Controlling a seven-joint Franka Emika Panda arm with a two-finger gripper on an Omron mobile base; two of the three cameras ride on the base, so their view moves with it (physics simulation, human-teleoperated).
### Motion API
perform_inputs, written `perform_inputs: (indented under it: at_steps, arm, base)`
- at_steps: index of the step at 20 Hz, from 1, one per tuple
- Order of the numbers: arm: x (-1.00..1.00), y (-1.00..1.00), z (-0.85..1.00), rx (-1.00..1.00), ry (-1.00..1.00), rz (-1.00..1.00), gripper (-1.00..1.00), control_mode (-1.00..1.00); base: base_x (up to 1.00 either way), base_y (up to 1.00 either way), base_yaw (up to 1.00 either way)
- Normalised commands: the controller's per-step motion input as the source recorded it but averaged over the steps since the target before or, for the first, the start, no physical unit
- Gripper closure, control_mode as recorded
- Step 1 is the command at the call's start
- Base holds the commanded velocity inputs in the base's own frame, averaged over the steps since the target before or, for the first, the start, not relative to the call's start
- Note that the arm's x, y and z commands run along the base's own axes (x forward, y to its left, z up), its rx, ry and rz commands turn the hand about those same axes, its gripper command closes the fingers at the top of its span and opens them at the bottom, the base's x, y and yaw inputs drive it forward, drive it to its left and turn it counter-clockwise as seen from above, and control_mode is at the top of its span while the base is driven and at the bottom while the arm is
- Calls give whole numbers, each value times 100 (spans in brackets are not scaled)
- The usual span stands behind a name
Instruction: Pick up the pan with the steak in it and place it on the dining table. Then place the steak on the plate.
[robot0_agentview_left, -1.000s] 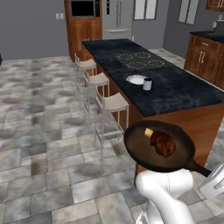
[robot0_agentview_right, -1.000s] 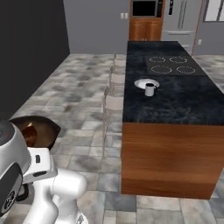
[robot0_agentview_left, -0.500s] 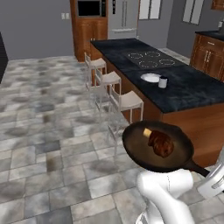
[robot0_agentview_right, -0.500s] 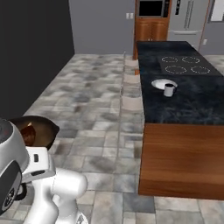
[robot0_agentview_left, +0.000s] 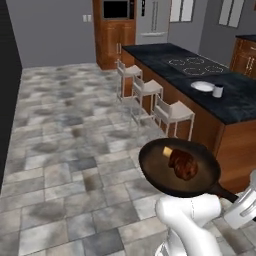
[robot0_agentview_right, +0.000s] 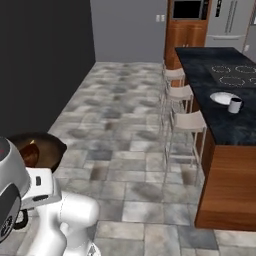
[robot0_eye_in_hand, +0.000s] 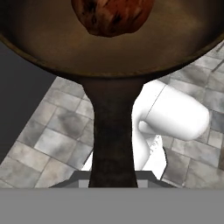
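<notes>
Dark brown-black, the pan (robot0_agentview_left: 179, 167) is held level above the grey tiled floor (robot0_agentview_left: 65, 150), near the lower middle of the left base view, with the reddish-brown steak (robot0_agentview_left: 183, 165) resting in its bowl beside a small yellowish bit (robot0_agentview_left: 167, 151). From the bowl, the long black handle (robot0_agentview_left: 227, 193) runs toward the lower right, where it is pinched by the pincer (robot0_agentview_left: 243, 210), its jaws pressed together on the handle's far end. In the hand view, the handle (robot0_eye_in_hand: 112, 131) is seen running straight up from the pincer to the bowl, so the long axis of the pan points directly away from the pincer.

Further right, three white stools (robot0_agentview_left: 150, 97) are lined along the near side of the bench (robot0_agentview_left: 235, 102). On its dark marbled top, well apart from the pan, the white plate (robot0_agentview_left: 202, 86) lies with a small cup (robot0_agentview_left: 218, 90) just beside it.

It is judged that the pan must be carried up and to the right, over the stools, before it can be set down on the bench.
</notes>
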Motion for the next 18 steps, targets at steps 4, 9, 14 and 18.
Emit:
perform_inputs:
  at_steps: [4, 9, 14, 18]
  arm:
    - [0, 0, 0, 0, 0, 0, 100, 100]
    - [0, 0, 0, 0, 0, 0, 100, 100]
    - [0, 0, 0, 0, 0, 0, 100, 100]
    - [0, 0, 0, 0, 0, 0, 100, 100]
  base:
    - [76, 63, -8]
    - [100, 52, -13]
    - [100, 48, -14]
    - [100, 47, -13]
